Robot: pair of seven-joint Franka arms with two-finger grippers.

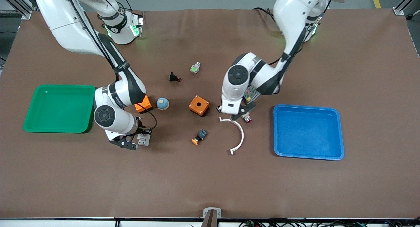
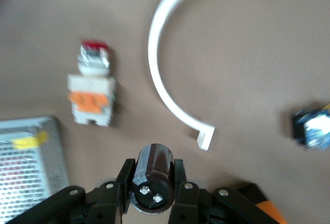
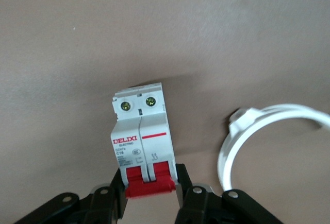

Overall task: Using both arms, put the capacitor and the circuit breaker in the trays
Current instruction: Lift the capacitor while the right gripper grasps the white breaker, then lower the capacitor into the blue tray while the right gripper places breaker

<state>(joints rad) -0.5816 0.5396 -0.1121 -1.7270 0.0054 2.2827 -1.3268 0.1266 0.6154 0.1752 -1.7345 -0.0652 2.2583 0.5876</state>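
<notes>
My left gripper (image 1: 239,114) hangs over the table's middle, between the orange box and the blue tray. In the left wrist view it (image 2: 152,175) is shut on the capacitor (image 2: 153,180), a dark cylinder with two metal pins on its end. The hand hides the capacitor in the front view. My right gripper (image 1: 139,141) is low over the table beside the green tray. It (image 3: 149,177) is shut on the circuit breaker (image 3: 142,136) (image 1: 143,139), a white block, and grips it at its red levers.
A green tray (image 1: 62,86) lies at the right arm's end and a blue tray (image 1: 308,106) at the left arm's. Near my left gripper are a white arc (image 1: 239,135), a white-orange indicator lamp (image 2: 92,87), an orange box (image 1: 199,105) and a mesh power supply (image 2: 31,167). A second orange box (image 1: 143,104), a blue dome (image 1: 162,103) and a black push-button (image 1: 174,77) lie nearer the right arm.
</notes>
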